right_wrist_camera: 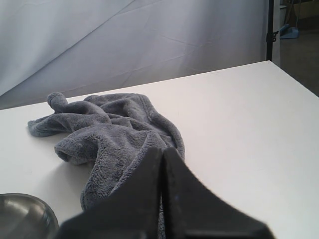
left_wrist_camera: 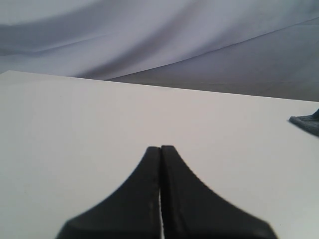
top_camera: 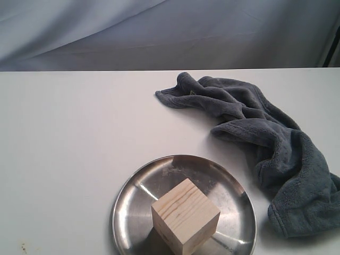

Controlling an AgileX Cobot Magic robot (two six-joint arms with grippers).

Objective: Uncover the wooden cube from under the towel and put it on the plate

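Left gripper point(left_wrist_camera: 160, 149): black fingers pressed together, tips touching, holding nothing. Right gripper point(right_wrist_camera: 162, 150): the same, fingers closed flush and empty.

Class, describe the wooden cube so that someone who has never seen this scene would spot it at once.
On the white table, low in the exterior view, lies a round steel plate. The wooden cube stands on it. It alone is pale, grained and square-edged, unlike the crumpled grey towel nearby.
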